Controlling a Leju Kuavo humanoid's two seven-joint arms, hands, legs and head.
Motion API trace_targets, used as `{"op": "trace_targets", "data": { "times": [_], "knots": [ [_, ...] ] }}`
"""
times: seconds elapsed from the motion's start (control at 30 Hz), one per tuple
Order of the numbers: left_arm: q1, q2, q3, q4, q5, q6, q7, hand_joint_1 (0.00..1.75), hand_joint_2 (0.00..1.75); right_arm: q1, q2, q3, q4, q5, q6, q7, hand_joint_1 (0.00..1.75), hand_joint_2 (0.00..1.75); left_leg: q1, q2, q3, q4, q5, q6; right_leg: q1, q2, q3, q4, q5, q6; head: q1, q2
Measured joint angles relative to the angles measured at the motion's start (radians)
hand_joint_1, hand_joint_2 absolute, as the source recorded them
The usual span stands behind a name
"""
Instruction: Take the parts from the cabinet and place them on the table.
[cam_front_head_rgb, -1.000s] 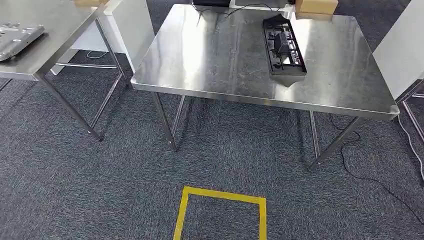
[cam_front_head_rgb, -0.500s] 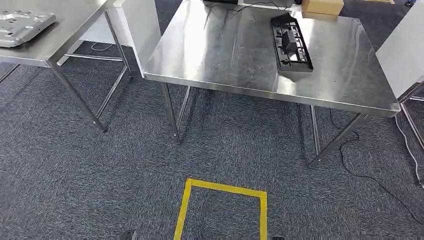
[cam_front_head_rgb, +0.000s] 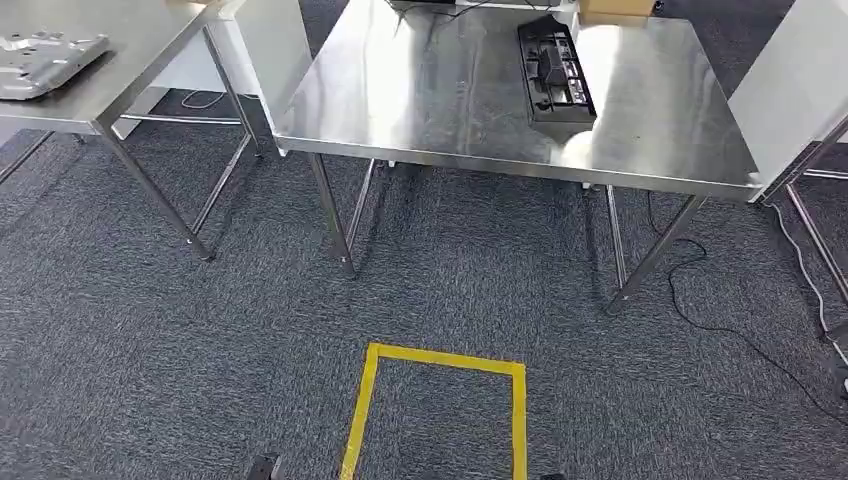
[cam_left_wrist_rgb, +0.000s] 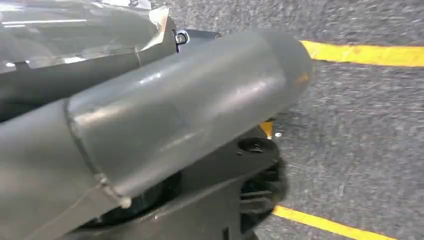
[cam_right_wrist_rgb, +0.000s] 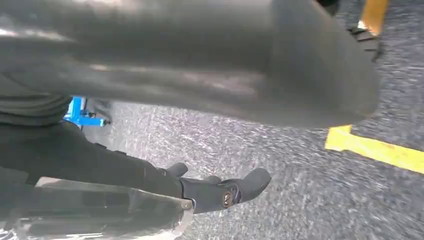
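While both arms hang low, we face the table with one black part lying on it.

Our left hand (cam_left_wrist_rgb: 165, 125) and right hand (cam_right_wrist_rgb: 200, 65) hang over the carpet by the yellow floor marking (cam_front_head_rgb: 440, 357). Something wrapped in clear film (cam_right_wrist_rgb: 100, 215) lies against the right hand's dark fingers (cam_right_wrist_rgb: 220, 192), but that hand is open and empty; we cannot tell whether the left hand grips or is empty. Ahead stands the table (cam_front_head_rgb: 430, 120), with the black part (cam_front_head_rgb: 556, 82) far and right of centre on it, its long axis running near to far, on our right arm's side. Far left, a metal plate (cam_front_head_rgb: 45, 62) rests on a second table (cam_front_head_rgb: 140, 50).
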Motion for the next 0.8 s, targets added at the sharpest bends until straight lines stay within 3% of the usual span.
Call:
{"op": "trace_targets", "data": {
  "times": [0.03, 0.07, 0.13, 0.17, 0.2, 0.27, 0.33, 0.37, 0.4, 0.47, 0.5, 0.53, 0.57, 0.63, 0.67, 0.7, 0.73, 0.8],
  "knots": [
    [0.001, 0.0, 0.0, 0.0, 0.0, 0.0, 0.0, 0.0, 0.0, 0.001, 0.0, 0.001, 0.0, 0.003, 0.0, 0.0, 0.0, 0.0, 0.0, 0.0, 0.003, 0.026, 0.007, 0.001, 0.002, 0.0, -0.015, 0.005, 0.008, 0.002, 0.0, 0.0],
    [0.001, 0.0, -0.001, 0.0, 0.0, 0.0, 0.0, 0.0, 0.0, 0.002, 0.0, 0.004, 0.002, 0.004, 0.0, 0.0, 0.0, 0.0, 0.0, 0.0, 0.028, 0.003, 0.031, 0.004, 0.003, 0.0, -0.027, 0.01, 0.013, 0.004, 0.0, 0.0],
    [0.0, 0.0, -0.002, 0.0, 0.0, 0.0, 0.0, 0.0, 0.0, 0.005, 0.0, 0.008, 0.002, 0.004, 0.0, 0.0, 0.0, 0.0, -0.001, 0.0, 0.137, -0.146, 0.091, 0.015, 0.006, 0.001, -0.047, 0.021, 0.021, 0.008, -0.001, 0.0],
    [-0.001, 0.0, -0.003, 0.0, 0.0, 0.0, 0.0, 0.0, 0.0, 0.005, 0.002, 0.008, 0.002, 0.004, 0.0, 0.001, 0.0, 0.0, -0.004, -0.003, 0.205, -0.242, 0.098, 0.025, 0.006, 0.002, -0.052, 0.027, 0.024, 0.009, 0.0, 0.0],
    [-0.002, 0.002, -0.003, -0.001, 0.0, 0.0, -0.001, 0.0, 0.0, 0.006, 0.004, 0.008, 0.002, 0.004, 0.0, 0.001, 0.0, 0.0, -0.008, -0.005, 0.238, -0.295, 0.072, 0.033, 0.011, 0.002, -0.059, 0.029, 0.029, 0.017, 0.0, 0.0],
    [-0.002, 0.002, -0.003, -0.001, 0.0, 0.0, -0.003, 0.0, 0.0, 0.005, 0.003, 0.008, 0.002, 0.004, 0.0, 0.001, 0.0, 0.0, -0.015, -0.004, 0.226, -0.296, 0.081, 0.038, 0.007, -0.001, -0.061, 0.029, 0.039, 0.031, -0.001, 0.0],
    [-0.001, 0.002, -0.003, -0.001, 0.0, 0.0, -0.003, 0.0, 0.0, 0.007, 0.006, 0.009, 0.003, 0.004, 0.0, 0.002, 0.0, 0.0, -0.015, -0.003, 0.22, -0.308, 0.1, 0.057, 0.01, -0.001, -0.063, 0.021, 0.054, 0.047, -0.002, 0.0],
    [-0.002, -0.001, -0.003, -0.001, 0.0, 0.0, -0.003, 0.0, 0.0, 0.008, 0.003, 0.009, 0.003, 0.004, 0.0, 0.002, 0.0, 0.0, -0.008, 0.005, 0.216, -0.316, 0.115, 0.061, 0.007, 0.001, -0.08, 0.041, 0.033, 0.046, -0.003, 0.0],
    [-0.003, -0.001, -0.003, -0.001, 0.0, 0.0, -0.003, 0.0, 0.0, 0.007, 0.003, 0.01, 0.004, 0.004, 0.0, 0.002, 0.0, 0.0, -0.006, 0.003, 0.203, -0.318, 0.125, 0.072, 0.008, 0.002, -0.1, 0.085, -0.011, 0.038, 0.004, 0.0],
    [-0.002, -0.001, -0.004, 0.0, 0.0, 0.0, -0.003, 0.0, 0.0, 0.008, 0.003, 0.01, 0.004, 0.004, 0.0, 0.002, 0.0, 0.0, -0.008, 0.006, 0.182, -0.318, 0.14, 0.073, 0.002, 0.003, -0.15, 0.232, -0.099, 0.033, 0.011, 0.0],
    [-0.001, -0.001, -0.004, 0.0, 0.0, 0.0, -0.003, 0.0, 0.0, 0.009, 0.003, 0.01, 0.004, 0.004, 0.0, 0.002, 0.0, 0.0, -0.009, 0.008, 0.17, -0.316, 0.148, 0.073, 0.001, 0.003, -0.17, 0.303, -0.128, 0.036, 0.011, 0.0],
    [0.0, -0.001, -0.004, 0.0, 0.0, 0.0, -0.003, 0.0, 0.0, 0.011, 0.003, 0.01, 0.004, 0.004, -0.001, 0.001, 0.0, 0.0, -0.009, 0.008, 0.159, -0.315, 0.156, 0.071, -0.002, 0.002, -0.173, 0.34, -0.134, 0.046, 0.013, 0.0],
    [0.001, -0.001, -0.004, 0.0, 0.0, 0.0, -0.005, 0.0, 0.0, 0.013, 0.003, 0.01, 0.004, 0.004, -0.002, 0.001, 0.0, 0.0, -0.009, 0.009, 0.148, -0.314, 0.164, 0.069, -0.004, 0.002, -0.147, 0.32, -0.119, 0.057, 0.013, 0.0],
    [0.0, -0.001, -0.004, 0.0, 0.0, -0.001, -0.009, 0.0, 0.0, 0.013, 0.003, 0.01, 0.005, 0.005, -0.003, 0.0, 0.0, 0.0, -0.008, 0.008, 0.132, -0.309, 0.175, 0.063, -0.009, 0.002, -0.035, 0.157, -0.064, 0.079, 0.014, 0.0],
    [0.0, -0.002, -0.004, 0.0, 0.0, 0.0, -0.01, 0.0, 0.0, 0.011, 0.003, 0.01, 0.005, 0.005, -0.003, 0.0, 0.0, 0.0, -0.008, 0.008, 0.125, -0.304, 0.179, 0.058, -0.011, 0.002, 0.031, 0.056, -0.047, 0.082, 0.014, 0.0],
    [0.0, -0.002, -0.004, -0.001, 0.0, -0.001, -0.013, 0.0, 0.0, 0.007, 0.003, 0.01, 0.005, 0.006, -0.003, -0.001, 0.0, 0.0, -0.012, 0.008, 0.117, -0.297, 0.183, 0.052, -0.009, 0.002, 0.071, -0.014, -0.07, 0.069, 0.015, 0.0],
    [0.0, -0.002, -0.004, 0.0, 0.0, -0.001, -0.015, 0.0, 0.0, 0.009, 0.003, 0.01, 0.005, 0.005, -0.006, -0.003, 0.0, 0.0, -0.012, 0.009, 0.116, -0.298, 0.19, 0.044, 0.001, 0.008, 0.062, 0.008, -0.051, 0.061, 0.01, 0.0],
    [0.0, -0.003, -0.004, 0.0, 0.003, -0.003, -0.02, 0.0, 0.0, 0.011, 0.003, 0.01, 0.005, 0.0, -0.014, -0.008, 0.0, 0.0, -0.009, 0.007, 0.112, -0.296, 0.199, 0.031, 0.0, 0.008, 0.043, 0.007, -0.056, 0.046, 0.01, 0.0]
  ]
}}
